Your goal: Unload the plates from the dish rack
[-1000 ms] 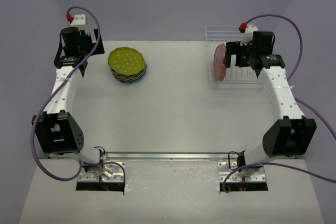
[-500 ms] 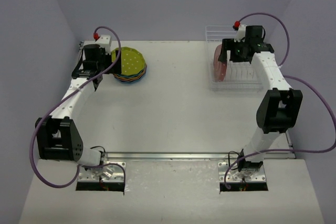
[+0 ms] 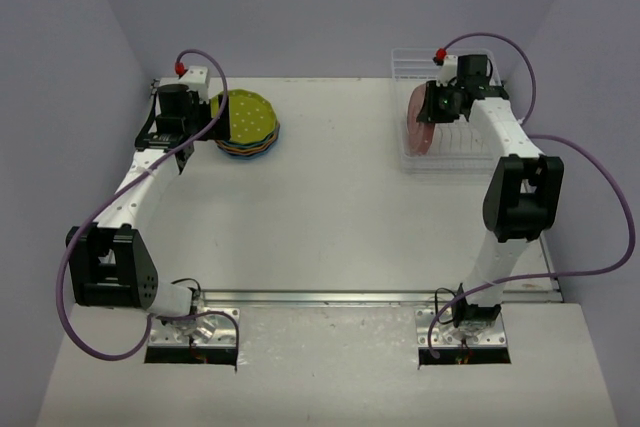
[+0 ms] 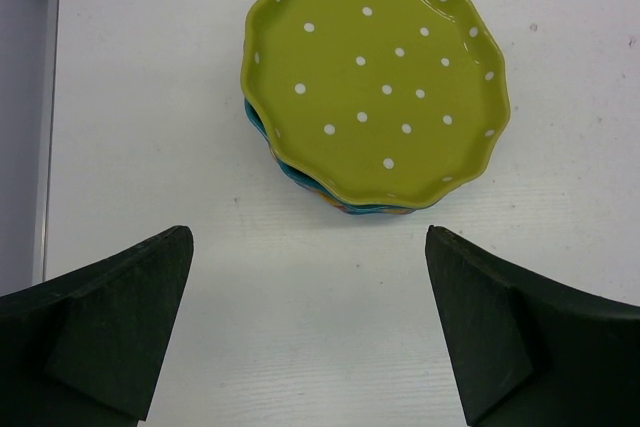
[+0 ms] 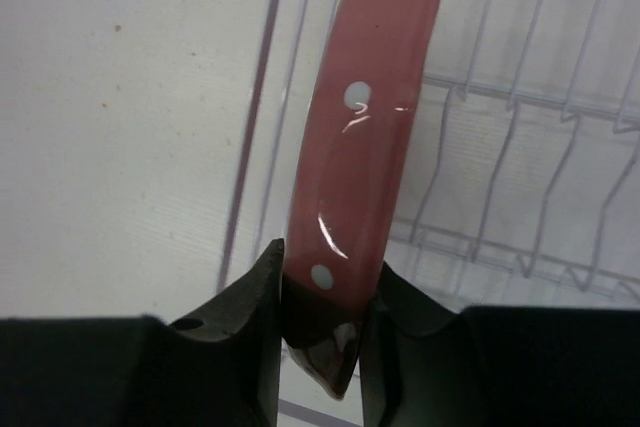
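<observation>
A pink plate (image 5: 365, 117) with white dots stands on edge at the left end of the clear dish rack (image 3: 455, 152), and my right gripper (image 5: 325, 292) is shut on its rim. From above the same pink plate (image 3: 418, 129) shows under that gripper (image 3: 432, 107). At the back left a stack of plates (image 3: 244, 123) lies flat on the table, a yellow-green one (image 4: 375, 77) on top with blue and orange rims below. My left gripper (image 4: 310, 332) hangs open just short of the stack, nothing between its fingers.
The rack's thin ribs (image 5: 520, 167) stand to the right of the pink plate. Purple walls close in on the back and both sides. A purple cable (image 3: 590, 207) loops off the right arm.
My right gripper has closed on the pink plate's rim and the right arm has drawn in over the rack. The left arm swung right toward the stack, then held.
</observation>
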